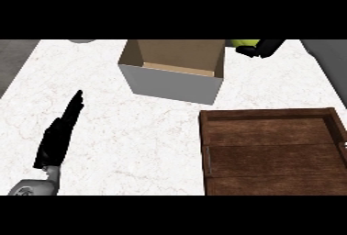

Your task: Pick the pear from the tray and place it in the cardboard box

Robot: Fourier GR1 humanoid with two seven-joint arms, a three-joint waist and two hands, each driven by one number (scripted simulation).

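The pear [243, 43] (small, smooth, likely slippery and easily bruised, best cupped round its belly) is held in the curled right hand [261, 48] beside the cardboard box [170, 69], off the tray [271, 151], while the left hand [59, 135] is kept straight-fingered.

White marbled counter [102, 137] w/ faint veins, dk brown wood-grain tray [271, 156], tan box [173, 69] w/ grey outer walls, yellow-green pear [243, 43], black hands.

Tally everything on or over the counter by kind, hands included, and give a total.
Cardboard box: 1
Wooden tray: 1
Pear, held in the right hand: 1
Hands: 2, left hand and right hand
Grey round object at the far edge: 1
Total: 6
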